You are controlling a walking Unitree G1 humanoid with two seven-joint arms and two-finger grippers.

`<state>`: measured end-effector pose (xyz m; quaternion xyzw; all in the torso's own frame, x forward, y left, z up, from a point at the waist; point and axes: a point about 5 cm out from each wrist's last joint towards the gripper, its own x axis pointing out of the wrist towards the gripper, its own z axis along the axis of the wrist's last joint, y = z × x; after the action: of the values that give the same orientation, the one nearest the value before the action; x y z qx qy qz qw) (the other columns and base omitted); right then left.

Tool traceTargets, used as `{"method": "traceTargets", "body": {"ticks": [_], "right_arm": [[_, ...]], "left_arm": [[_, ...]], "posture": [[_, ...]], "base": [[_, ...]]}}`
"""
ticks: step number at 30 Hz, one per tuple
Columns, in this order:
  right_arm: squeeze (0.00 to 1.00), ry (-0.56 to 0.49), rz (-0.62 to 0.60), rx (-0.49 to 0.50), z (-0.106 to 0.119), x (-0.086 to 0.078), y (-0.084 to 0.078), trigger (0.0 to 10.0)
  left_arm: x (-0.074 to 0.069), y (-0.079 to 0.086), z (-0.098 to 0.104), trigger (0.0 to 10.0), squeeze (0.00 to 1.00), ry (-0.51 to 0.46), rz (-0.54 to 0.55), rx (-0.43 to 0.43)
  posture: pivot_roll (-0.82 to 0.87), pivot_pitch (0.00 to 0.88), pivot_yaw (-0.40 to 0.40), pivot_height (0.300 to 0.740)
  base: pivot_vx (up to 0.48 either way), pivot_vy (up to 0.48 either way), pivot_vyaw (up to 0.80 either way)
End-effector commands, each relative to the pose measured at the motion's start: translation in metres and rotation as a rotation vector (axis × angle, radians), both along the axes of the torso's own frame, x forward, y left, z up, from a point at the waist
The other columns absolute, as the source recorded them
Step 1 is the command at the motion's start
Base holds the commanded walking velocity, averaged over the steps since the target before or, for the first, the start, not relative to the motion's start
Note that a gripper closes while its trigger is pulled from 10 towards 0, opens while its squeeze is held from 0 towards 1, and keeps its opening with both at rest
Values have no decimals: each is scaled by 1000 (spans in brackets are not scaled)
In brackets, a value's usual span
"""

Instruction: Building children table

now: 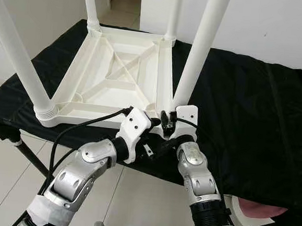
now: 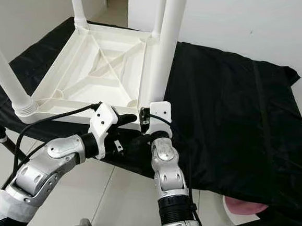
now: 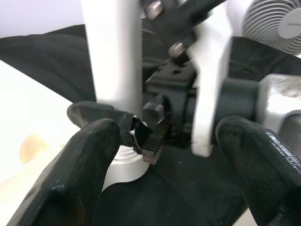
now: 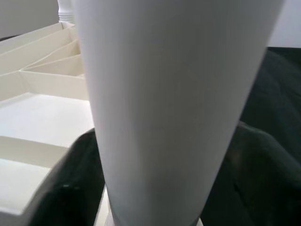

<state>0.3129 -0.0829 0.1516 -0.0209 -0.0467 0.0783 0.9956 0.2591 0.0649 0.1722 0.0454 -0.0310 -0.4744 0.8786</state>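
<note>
1. Children's table [image 1: 112, 78], white moulded plastic, lies upside down on a worktop covered with black cloth [image 1: 245, 110]; its ribbed underside faces up and four white tubular legs rise from the corner sockets.
2. Near-right leg [image 1: 197, 54] stands in its socket at the corner closest to the robot, leaning slightly off vertical; seating depth cannot be confirmed.
3. Right hand [image 1: 169, 123] is at the base of that leg; in the right wrist view its black fingers [image 4: 61, 188] sit either side of the tube, apparently closed on it.
4. Left hand [image 1: 130, 113] is just beside the same corner, fingers [image 3: 80, 169] spread wide and holding nothing.
5. Judgement: the piece looks light, rigid and smooth, hence slippery. Best grip is low on the leg near the socket, pressing straight down; a high grip risks levering the joint.
</note>
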Motion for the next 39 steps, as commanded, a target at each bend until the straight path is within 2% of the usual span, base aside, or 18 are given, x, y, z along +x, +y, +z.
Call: {"method": "traceTargets", "body": {"ticks": [1, 5, 8, 11, 12, 13, 15, 16, 18, 25, 29, 32, 33, 34, 35, 39], "right_arm": [[1000, 14, -11, 12, -1, -2, -3, 10000], [1000, 7, -9, 19, 1, -1, -8, 10000], [1000, 17, 23, 14, 2, 2, -24, 10000], [1000, 27, 54, 11, 2, 3, -30, 10000], [0, 46, 134, -7, -2, 5, -37, 10000], [0, 46, 134, -7, -2, 5, -37, 10000], [0, 60, 294, -103, -10, 6, -48, 10000], [0, 60, 294, -103, -10, 6, -48, 10000], [0, 68, 403, -176, -14, 9, -58, 10000], [0, 61, 471, -211, -12, 15, -62, 10000], [0, 45, 577, -259, -3, 35, -55, 10000], [0, 52, 598, -266, -2, 38, -52, 10000], [0, 58, 616, -280, -2, 41, -49, 8431], [0, 70, 625, -294, -3, 44, -46, 2941], [0, 81, 649, -304, -5, 45, -44, 0], [0, 96, 678, -312, -8, 46, -41, 0]], "left_arm": [[0, 0, 1, 10000, 0, -4, -24, 11], [0, 0, 0, 10000, 0, -2, -26, 12], [0, 0, 0, 10000, 0, 1, -27, 12], [0, 0, 0, 10000, 0, 0, -27, 12], [1, 1, 0, 10000, 0, 0, -27, 12], [1, 1, 0, 10000, 0, 0, -27, 12], [0, 1, 0, 10000, 0, -2, -29, 15], [0, 1, 0, 10000, 0, -2, -29, 15], [-1, 0, 0, 10000, 0, 2, -36, 14], [-2, -2, -1, 10000, 0, 4, -45, 15], [-1, -2, 0, 10000, 0, 1, -49, 18], [-1, -2, 0, 10000, 0, 0, -49, 18], [0, -2, 1, 10000, 0, -2, -48, 19], [0, -2, 1, 10000, 0, -3, -46, 19], [0, -2, 1, 10000, 0, -4, -45, 19], [0, -1, 1, 10000, 0, -5, -43, 19]], "posture": [[-75, 41, -11, 740], [-81, 45, -7, 740], [-84, 44, -7, 740], [-83, 43, -7, 740], [-86, 42, -4, 740], [-86, 42, -4, 740], [-88, 42, 0, 740], [-88, 42, 0, 740], [-96, 44, 4, 740], [-95, 42, 6, 740], [-86, 35, 12, 740], [-86, 35, 12, 740], [-81, 33, 10, 740], [-75, 32, 9, 740], [-75, 32, 9, 740], [-70, 26, 6, 740]], "base": [[0, 0, 0], [0, 0, 0], [0, 0, 0], [0, 0, 0], [0, 0, 0], [0, 0, 0], [0, 0, 0], [0, 0, 0], [0, 0, 0], [0, 0, 0], [0, 0, 0], [0, 0, 0], [0, 0, 0], [0, 0, 0], [0, 0, 0], [0, 0, 0]]}}
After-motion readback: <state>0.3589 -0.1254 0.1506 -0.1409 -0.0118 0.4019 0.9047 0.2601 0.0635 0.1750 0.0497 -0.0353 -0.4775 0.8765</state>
